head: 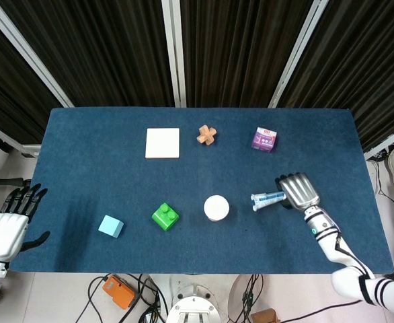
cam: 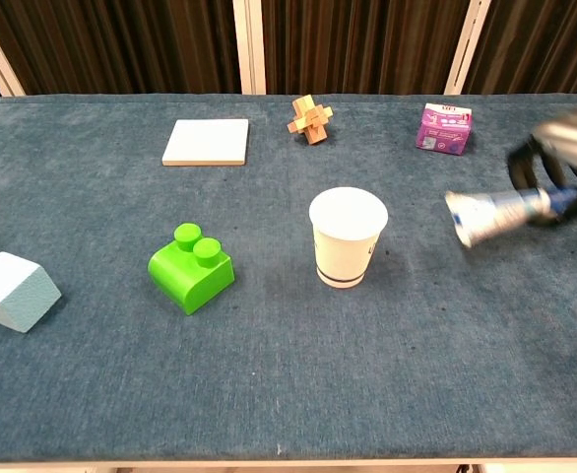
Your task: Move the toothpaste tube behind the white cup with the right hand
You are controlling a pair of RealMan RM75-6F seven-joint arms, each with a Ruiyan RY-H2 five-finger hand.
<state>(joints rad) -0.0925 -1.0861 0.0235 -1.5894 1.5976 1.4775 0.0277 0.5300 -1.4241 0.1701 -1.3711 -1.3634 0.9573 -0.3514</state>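
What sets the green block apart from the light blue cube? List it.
The green block is bright green; the light blue cube is pale blue. The green block carries two round studs on top, while the light blue cube has plain flat faces. The green block lies nearer the white cup; the light blue cube sits farther to the left. Both rest untouched on the blue table.

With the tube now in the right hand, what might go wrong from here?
The right hand grips the toothpaste tube by one end, so the long free end could sag or slip out. That end points toward the white cup; swinging behind it might knock the cup over. The purple box sits near the likely path.
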